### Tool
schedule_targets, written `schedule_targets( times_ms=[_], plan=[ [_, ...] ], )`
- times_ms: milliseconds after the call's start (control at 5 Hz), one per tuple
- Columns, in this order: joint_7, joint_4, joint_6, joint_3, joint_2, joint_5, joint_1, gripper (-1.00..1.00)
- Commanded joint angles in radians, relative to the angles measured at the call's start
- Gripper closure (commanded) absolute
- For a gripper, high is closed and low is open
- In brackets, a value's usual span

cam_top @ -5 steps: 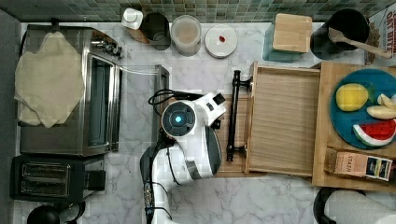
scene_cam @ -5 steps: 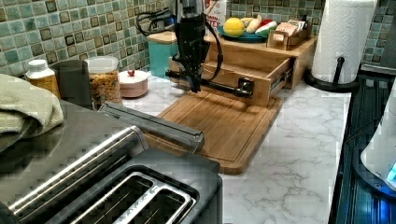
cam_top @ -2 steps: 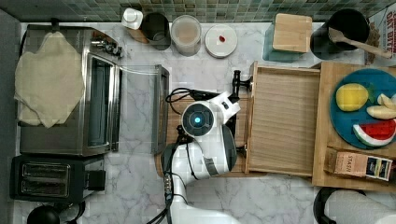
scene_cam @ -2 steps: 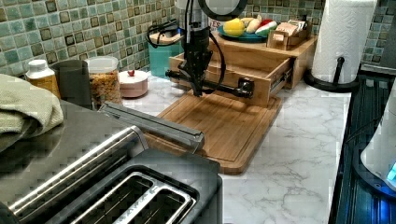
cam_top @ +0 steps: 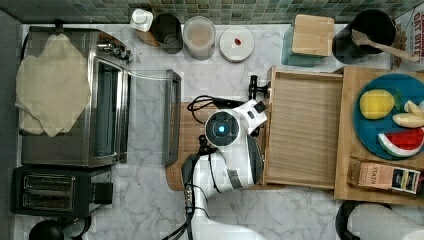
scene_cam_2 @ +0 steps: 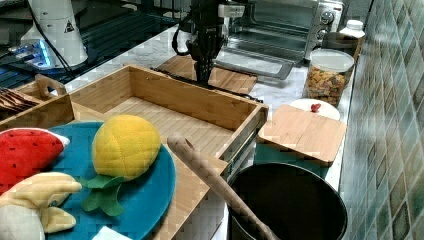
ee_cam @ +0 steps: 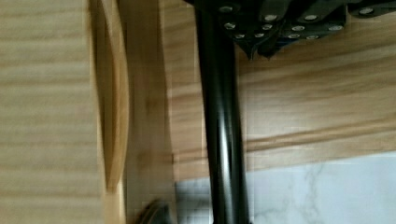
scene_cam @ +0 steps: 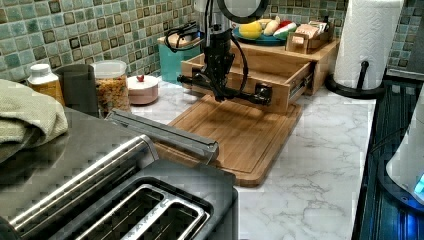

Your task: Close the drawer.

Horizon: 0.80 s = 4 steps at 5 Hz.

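Note:
The light-wood drawer (cam_top: 305, 130) stands pulled out from under the wooden stand, toward the top view's left, and holds nothing. Its black bar handle (scene_cam: 240, 94) runs along the front, with one post showing (cam_top: 257, 88). My gripper (scene_cam: 218, 91) hangs straight down at the middle of the handle, on the side away from the drawer; it is also seen from behind the drawer front (scene_cam_2: 202, 75). In the wrist view the handle bar (ee_cam: 219, 140) runs close beside the gripper (ee_cam: 261, 50), whose fingertips sit together with nothing between them.
A bamboo cutting board (cam_top: 182, 145) lies under the arm. The toaster oven's glass door (cam_top: 170, 117) hangs open beside it, with a toaster (cam_top: 50, 192) nearby. Jars (cam_top: 199, 37) line the back wall. A teal plate (cam_top: 372, 127) of toy fruit sits on the stand above the drawer.
The arm has moved toward the top view's right, bringing the gripper up against the drawer handle. The drawer looks about where it was.

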Motion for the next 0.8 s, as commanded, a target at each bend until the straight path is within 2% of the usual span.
schedule_targets(
  times_ms=[200, 400, 600, 800],
  plan=[
    [-0.273, -0.011, 0.053, -0.103, -0.043, -0.033, -0.137, 1.00],
    [-0.298, -0.013, 0.068, -0.146, -0.048, -0.033, -0.170, 1.00],
    [-0.294, -0.004, 0.079, -0.204, -0.055, -0.081, -0.187, 1.00],
    [-0.388, 0.011, 0.120, -0.275, -0.043, -0.089, -0.218, 1.00]
  ],
)
